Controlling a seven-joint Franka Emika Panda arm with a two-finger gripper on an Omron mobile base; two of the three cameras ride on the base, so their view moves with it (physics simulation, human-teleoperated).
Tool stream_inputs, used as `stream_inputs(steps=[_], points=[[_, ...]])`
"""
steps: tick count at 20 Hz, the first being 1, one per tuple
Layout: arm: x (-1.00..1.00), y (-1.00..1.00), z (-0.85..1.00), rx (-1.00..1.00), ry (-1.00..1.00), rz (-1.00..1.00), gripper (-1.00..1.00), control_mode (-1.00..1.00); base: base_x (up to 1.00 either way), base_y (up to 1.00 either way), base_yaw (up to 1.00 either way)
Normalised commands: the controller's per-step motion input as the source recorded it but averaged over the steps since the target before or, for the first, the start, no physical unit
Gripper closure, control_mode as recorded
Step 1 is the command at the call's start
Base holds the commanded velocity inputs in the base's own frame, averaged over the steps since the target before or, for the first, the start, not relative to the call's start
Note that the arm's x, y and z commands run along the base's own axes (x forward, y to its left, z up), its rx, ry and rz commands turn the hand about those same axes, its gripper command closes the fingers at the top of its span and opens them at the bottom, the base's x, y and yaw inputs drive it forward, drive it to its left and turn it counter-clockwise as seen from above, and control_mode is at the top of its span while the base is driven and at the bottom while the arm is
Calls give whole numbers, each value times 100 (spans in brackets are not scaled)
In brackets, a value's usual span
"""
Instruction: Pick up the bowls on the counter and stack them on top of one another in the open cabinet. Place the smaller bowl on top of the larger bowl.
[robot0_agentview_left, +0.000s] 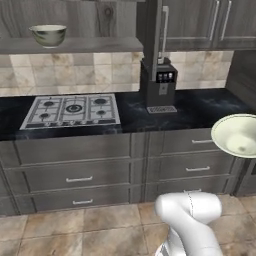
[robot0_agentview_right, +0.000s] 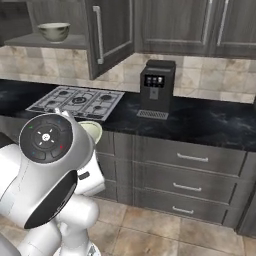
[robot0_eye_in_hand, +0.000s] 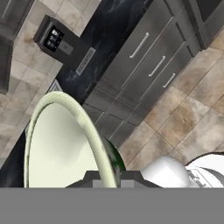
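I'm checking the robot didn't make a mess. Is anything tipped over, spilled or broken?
Nothing is spilled or broken. The larger bowl sits upright on the open cabinet shelf. The one odd sight is the smaller bowl: it hangs in the air off the counter, tilted, because the fingers are pinching its rim.

white arm (robot0_agentview_right: 50, 165) bent low, gripper apparently clamped shut

A home kitchen: a black marble-look counter (robot0_agentview_left: 210, 107) carries a steel gas hob (robot0_agentview_left: 71, 110) and a dark coffee machine (robot0_agentview_left: 159, 85), with grey wood drawers (robot0_agentview_left: 80, 175) below, wall cabinets (robot0_agentview_right: 175, 25) above, and a tiled floor (robot0_agentview_left: 75, 232).
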Motion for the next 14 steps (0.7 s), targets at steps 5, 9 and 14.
stream_inputs(steps=[5,9,14], points=[[0,0,0,0,0,0,100,100,0,62,0],[0,0,0,0,0,0,100,100,-2,62,0],[0,0,0,0,0,0,100,100,-7,58,1]])
